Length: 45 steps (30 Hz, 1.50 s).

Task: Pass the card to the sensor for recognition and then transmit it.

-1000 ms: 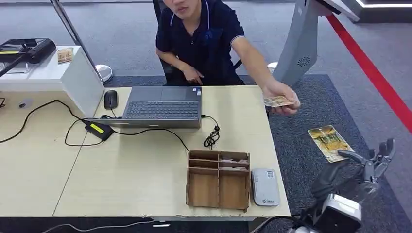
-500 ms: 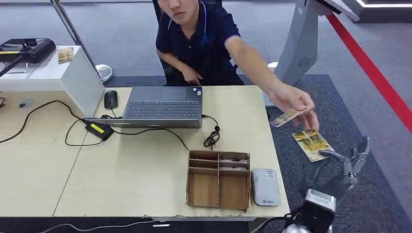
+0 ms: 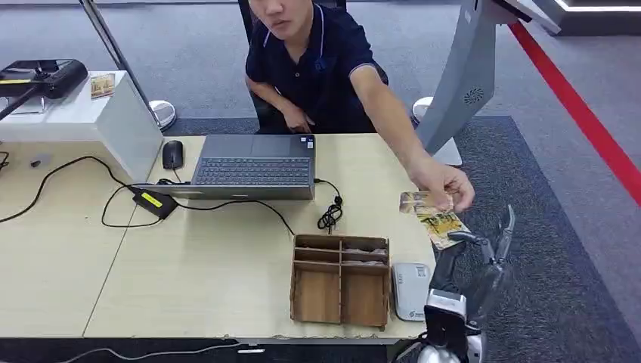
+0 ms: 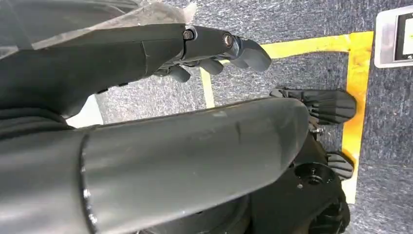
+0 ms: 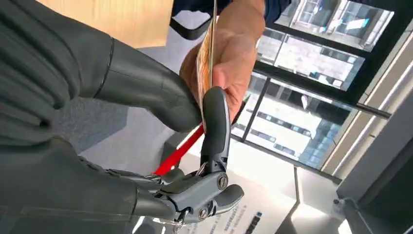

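**Inspector:** Card status?

**Robot:** Card [image 3: 443, 226] pinched between thumb and a finger of my right hand [image 3: 478, 246], past the counter [image 3: 227, 280] edge. A person's hand [image 3: 446, 185] touches it, holding a second card [image 3: 414, 202].

**Inspector:** Risk?

**Robot:** Thin pinch at one edge; if that person tugs, I judge it could slip before reaching the sensor [image 3: 412, 291].

**Inspector:** Pose?

**Robot:** Right arm raised, other fingers spread. Left hand [image 4: 214, 53] hangs, empty, fingers loosely curled.

No wording is showing clearly enough to read. The small grey rectangular card reader [image 3: 412, 292] on the table is carrying a tiny black logo, too small to make out. The yellow patterned card [image 3: 440, 224] is showing printed artwork, its lettering blurred.
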Each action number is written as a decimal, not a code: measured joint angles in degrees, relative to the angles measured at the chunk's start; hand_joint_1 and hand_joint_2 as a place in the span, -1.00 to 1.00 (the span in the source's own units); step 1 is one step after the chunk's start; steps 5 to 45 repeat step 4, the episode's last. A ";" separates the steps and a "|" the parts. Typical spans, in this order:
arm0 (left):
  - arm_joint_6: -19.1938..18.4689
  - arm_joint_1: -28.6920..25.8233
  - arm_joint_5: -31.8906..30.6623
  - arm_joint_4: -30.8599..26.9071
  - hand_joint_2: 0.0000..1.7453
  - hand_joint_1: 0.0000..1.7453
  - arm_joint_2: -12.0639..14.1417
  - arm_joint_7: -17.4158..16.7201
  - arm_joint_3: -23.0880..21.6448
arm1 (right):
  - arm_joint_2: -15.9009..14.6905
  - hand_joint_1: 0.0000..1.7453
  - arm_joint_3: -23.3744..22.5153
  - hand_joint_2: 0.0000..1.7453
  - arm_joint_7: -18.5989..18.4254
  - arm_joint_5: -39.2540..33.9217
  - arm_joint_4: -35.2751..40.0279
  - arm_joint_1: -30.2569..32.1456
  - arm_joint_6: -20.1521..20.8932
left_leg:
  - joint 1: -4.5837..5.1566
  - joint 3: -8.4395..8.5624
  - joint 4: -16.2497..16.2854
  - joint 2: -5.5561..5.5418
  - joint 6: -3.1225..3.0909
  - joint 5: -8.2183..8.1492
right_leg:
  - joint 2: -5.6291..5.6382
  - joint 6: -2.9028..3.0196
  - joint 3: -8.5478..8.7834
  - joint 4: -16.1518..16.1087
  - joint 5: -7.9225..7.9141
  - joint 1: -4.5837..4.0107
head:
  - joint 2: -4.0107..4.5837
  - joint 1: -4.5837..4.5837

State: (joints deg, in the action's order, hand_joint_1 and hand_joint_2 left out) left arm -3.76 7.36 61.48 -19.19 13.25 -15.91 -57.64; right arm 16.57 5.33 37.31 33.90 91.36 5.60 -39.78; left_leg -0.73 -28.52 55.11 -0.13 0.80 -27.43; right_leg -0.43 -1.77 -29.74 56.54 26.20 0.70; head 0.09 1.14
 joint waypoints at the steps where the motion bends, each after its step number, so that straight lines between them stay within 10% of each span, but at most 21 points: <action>1: 0.00 0.00 -0.04 0.00 -1.00 -1.00 0.00 0.00 -0.11 | -0.04 1.00 0.09 1.00 -0.02 0.07 -0.32 -0.09 0.00 | 0.00 0.00 0.00 0.00 0.00 0.00 | 0.00 0.00 0.00 0.00 0.00 0.00 | 0.00 0.00; 45: 0.00 0.00 -0.07 0.00 -1.00 -1.00 0.00 0.00 -0.26 | -0.11 1.00 0.48 1.00 -0.13 0.15 -1.38 -0.32 0.02 | 0.00 0.00 0.00 -0.01 0.00 0.00 | -0.01 0.00 -0.01 0.00 0.00 0.00 | 0.00 0.00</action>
